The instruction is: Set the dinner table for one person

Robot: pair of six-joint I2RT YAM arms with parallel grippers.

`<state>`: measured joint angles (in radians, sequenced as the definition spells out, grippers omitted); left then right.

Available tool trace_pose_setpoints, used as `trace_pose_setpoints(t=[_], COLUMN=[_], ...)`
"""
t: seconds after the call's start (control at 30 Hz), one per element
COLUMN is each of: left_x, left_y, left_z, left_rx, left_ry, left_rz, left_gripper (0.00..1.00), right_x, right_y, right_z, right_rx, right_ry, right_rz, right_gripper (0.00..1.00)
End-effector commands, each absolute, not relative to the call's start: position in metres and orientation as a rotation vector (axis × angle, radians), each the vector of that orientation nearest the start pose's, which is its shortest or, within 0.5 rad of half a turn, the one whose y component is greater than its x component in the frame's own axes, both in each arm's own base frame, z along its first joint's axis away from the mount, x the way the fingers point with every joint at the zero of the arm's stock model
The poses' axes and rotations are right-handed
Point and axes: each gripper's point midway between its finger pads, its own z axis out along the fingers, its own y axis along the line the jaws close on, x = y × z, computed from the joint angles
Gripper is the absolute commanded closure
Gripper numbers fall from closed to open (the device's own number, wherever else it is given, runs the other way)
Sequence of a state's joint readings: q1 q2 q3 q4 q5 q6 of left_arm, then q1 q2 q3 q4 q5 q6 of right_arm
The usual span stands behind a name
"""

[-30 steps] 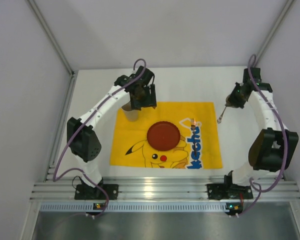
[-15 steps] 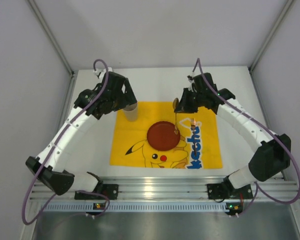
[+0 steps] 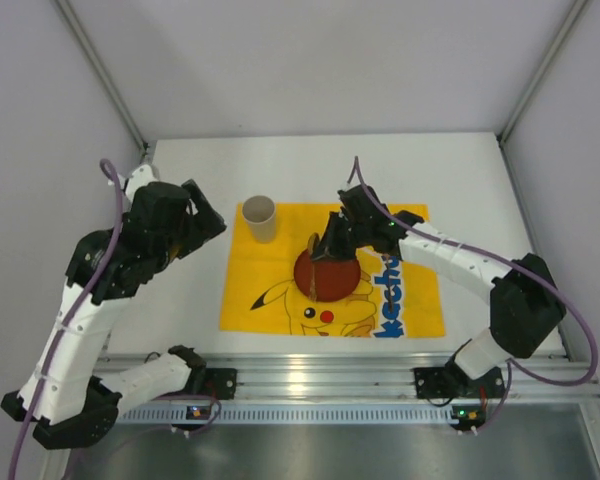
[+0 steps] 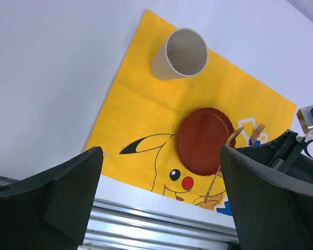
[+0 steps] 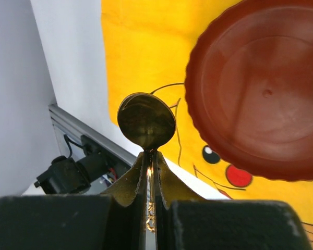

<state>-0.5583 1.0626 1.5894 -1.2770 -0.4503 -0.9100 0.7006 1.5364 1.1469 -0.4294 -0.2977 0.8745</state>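
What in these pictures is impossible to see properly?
- Spoon handle: right wrist view, clamped out of sight between the right gripper's fingers.
- Plate: right wrist view, part cut off by the picture's right edge.
- Fork: left wrist view, only the tines show; the right gripper covers the rest.

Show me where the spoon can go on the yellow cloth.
The cloth left of the plate, below the cup, is bare. So is the table beyond the cup. Right of the plate is crowded: the fork lies there.
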Motion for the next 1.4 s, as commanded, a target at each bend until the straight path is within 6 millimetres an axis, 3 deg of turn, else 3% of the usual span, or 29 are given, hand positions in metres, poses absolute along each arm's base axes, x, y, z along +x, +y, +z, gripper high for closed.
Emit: trace_pose_setpoints(t=[0.0, 0.23, 0.27, 0.3, 0.37, 0.4, 0.47, 0.5, 0.57, 0.6, 0.83, 1.03, 1.23, 1.33, 1.37], left_x=[0.207, 0.194, 0.190, 0.188, 0.182, 0.180, 0.174, 0.173, 0.168, 0.167, 0.156, 0.149, 0.148, 0.149, 0.149], left_y=[-0.067, -0.075, -0.075, -0.076, -0.079, -0.079, -0.080, -0.080, -0.080, -0.080, -0.072, -0.066, -0.064, -0.065, -0.065], left_z=[0.335, 0.321, 0.318, 0.317, 0.314, 0.314, 0.311, 0.311, 0.312, 0.312, 0.315, 0.313, 0.313, 0.312, 0.312], left_rx=[-0.603, -0.472, -0.466, -0.454, -0.440, -0.438, -0.434, -0.432, -0.430, -0.425, -0.420, -0.431, -0.434, -0.433, -0.435], left_ry=[2.147, 2.251, 2.252, 2.251, 2.254, 2.255, 2.262, 2.262, 2.260, 2.259, 2.261, 2.263, 2.269, 2.277, 2.277], left_rz=[-0.226, -0.242, -0.258, -0.274, -0.316, -0.329, -0.353, -0.361, -0.381, -0.385, -0.375, -0.363, -0.352, -0.347, -0.348], left_gripper=[0.02, 0.02, 0.02, 0.02, 0.02, 0.02, 0.02, 0.02, 0.02, 0.02, 0.02, 0.02, 0.02, 0.02, 0.02], right_x=[0.260, 0.266, 0.267, 0.267, 0.269, 0.269, 0.272, 0.274, 0.278, 0.281, 0.284, 0.272, 0.267, 0.272, 0.271], right_y=[0.356, 0.395, 0.401, 0.412, 0.422, 0.433, 0.442, 0.451, 0.456, 0.463, 0.474, 0.474, 0.472, 0.468, 0.468], right_z=[0.176, 0.168, 0.158, 0.164, 0.143, 0.150, 0.131, 0.137, 0.120, 0.124, 0.087, 0.060, 0.049, 0.051, 0.053], right_rx=[0.173, 0.354, 0.358, 0.350, 0.365, 0.347, 0.344, 0.334, 0.339, 0.333, 0.306, 0.252, 0.181, 0.143, 0.119], right_ry=[2.508, 2.464, 2.480, 2.473, 2.517, 2.507, 2.542, 2.530, 2.561, 2.552, 2.620, 2.681, 2.696, 2.673, 2.666], right_rz=[1.150, 1.150, 1.130, 1.141, 1.080, 1.098, 1.043, 1.059, 1.020, 1.031, 0.946, 0.865, 0.809, 0.767, 0.759], right_gripper=[1.00, 1.00, 1.00, 1.00, 1.00, 1.00, 1.00, 1.00, 1.00, 1.00, 1.00, 1.00, 1.00, 0.90, 0.80])
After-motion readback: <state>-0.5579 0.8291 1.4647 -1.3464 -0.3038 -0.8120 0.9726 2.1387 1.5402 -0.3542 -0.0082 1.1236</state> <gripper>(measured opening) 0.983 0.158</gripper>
